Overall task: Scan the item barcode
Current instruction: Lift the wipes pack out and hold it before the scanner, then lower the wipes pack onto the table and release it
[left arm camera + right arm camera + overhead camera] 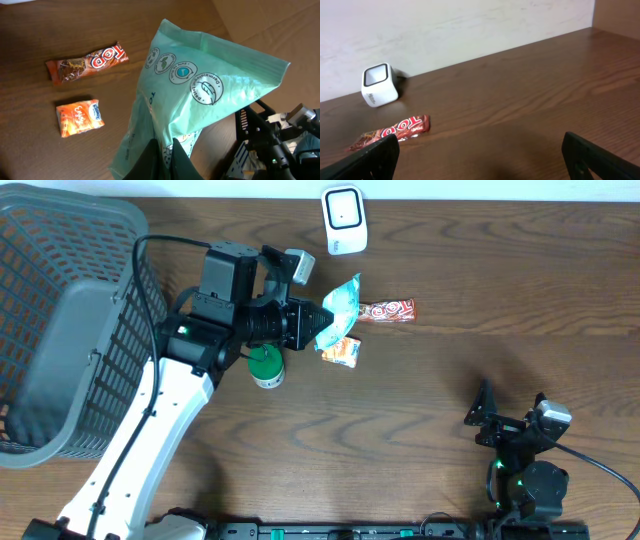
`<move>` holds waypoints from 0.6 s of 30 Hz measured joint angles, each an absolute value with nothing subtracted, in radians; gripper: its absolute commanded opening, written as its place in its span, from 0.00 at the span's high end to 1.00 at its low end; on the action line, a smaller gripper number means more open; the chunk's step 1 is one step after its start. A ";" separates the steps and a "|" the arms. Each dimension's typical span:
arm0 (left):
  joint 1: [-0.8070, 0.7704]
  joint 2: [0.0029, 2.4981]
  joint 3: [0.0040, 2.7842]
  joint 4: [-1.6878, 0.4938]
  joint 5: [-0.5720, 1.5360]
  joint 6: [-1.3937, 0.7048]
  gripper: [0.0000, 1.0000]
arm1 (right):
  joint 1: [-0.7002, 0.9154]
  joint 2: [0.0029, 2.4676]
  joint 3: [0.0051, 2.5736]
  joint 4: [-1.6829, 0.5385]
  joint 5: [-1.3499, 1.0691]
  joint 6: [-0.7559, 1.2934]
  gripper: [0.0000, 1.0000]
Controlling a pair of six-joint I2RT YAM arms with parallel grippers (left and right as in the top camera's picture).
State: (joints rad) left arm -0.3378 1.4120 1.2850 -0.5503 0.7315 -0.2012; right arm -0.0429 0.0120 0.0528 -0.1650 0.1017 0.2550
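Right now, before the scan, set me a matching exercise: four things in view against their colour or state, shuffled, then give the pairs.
Things:
1 pouch
2 scanner
3 basket
4 chocolate bar

Colour or state:
A grey mesh
B white
C red-brown wrapper
D pale green, gripped by the left end effector

Pairs: 1-D, 2-B, 3-A, 4-C

The table (500, 330) is smooth brown wood with wavy lines, the green bag (200, 100) is soft crinkly plastic with a dull shine, the candy bar wrapper (87, 62) and orange packet (80, 117) are shiny, and the grey basket (60, 310) at nine o'clock is hard plastic.
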 measured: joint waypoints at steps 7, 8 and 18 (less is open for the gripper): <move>-0.338 1.469 1.285 -0.550 0.731 -0.178 0.93 | -0.043 0.012 0.053 -0.165 0.102 0.255 0.01; -0.338 1.478 1.285 -0.550 0.731 -0.178 0.93 | -0.043 0.012 0.053 -0.165 0.102 0.255 0.01; -0.338 1.532 1.285 -0.550 0.731 -0.156 0.93 | -0.043 0.012 0.053 -0.165 0.102 0.255 0.01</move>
